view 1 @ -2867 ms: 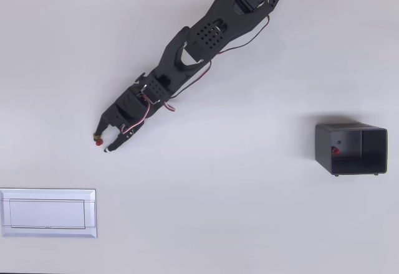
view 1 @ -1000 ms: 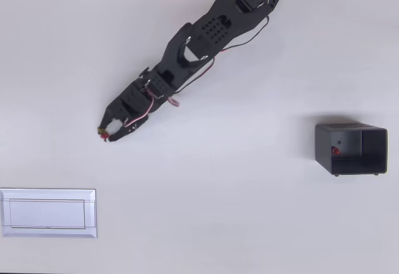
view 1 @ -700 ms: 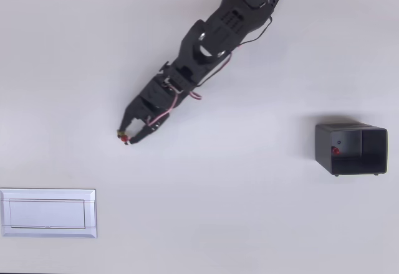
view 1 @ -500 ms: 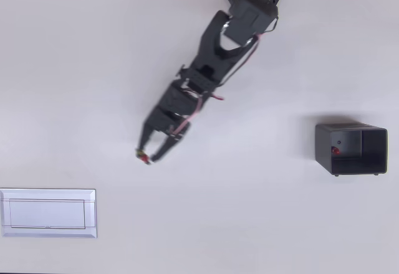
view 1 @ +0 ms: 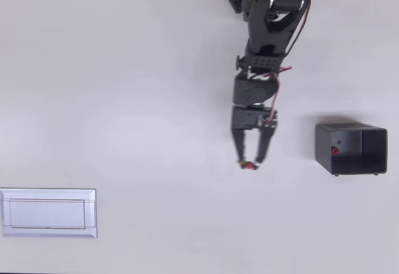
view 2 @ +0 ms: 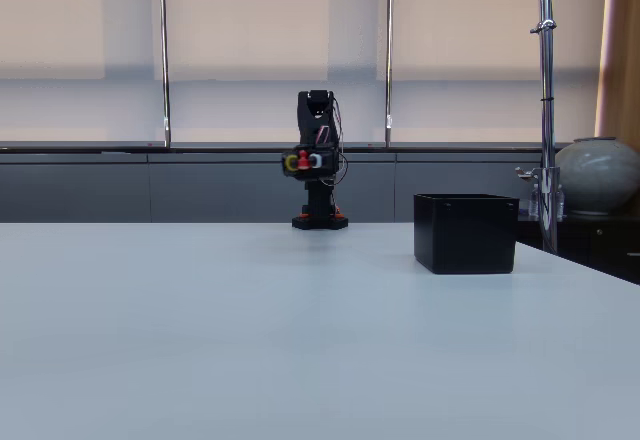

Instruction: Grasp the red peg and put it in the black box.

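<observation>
Two black fingers of the claw [view 1: 249, 162] pinch the red peg [view 1: 249, 165] at their tips, held above the white tabletop [view 1: 156, 99] in the overhead view. To the right in that view, well apart, the black box [view 1: 350, 149] sits with another small red piece inside. A white framed plate [view 1: 48, 213] lies lower left.

- it looked like an office or lab room set up for robot trials.
- a wide, plain white table [view 2: 300, 340] filled the foreground.
- behind it ran a long window wall with drawn beige blinds [view 2: 270, 15] over grey panels [view 2: 200, 190].
- a metal pole [view 2: 546, 100] and a round vase [view 2: 598, 175] stood at the right.
</observation>
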Motion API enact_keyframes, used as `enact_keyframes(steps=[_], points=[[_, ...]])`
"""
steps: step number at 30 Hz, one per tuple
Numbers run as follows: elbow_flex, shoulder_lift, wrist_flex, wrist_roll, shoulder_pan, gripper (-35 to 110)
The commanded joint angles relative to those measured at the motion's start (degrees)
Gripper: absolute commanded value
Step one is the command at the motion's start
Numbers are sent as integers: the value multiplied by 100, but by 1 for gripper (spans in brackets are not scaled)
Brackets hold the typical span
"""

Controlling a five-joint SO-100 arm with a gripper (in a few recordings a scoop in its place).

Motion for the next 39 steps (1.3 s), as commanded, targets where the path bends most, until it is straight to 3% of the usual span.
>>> enact_keyframes(steps=[1,18,30,39], points=[[220,-352,-246,-26,-624,0],[1125,703,-132,-44,-2566,0],[2602,2127,-123,158,-2900,0],[2619,2268,-149,316,-2988,2]])
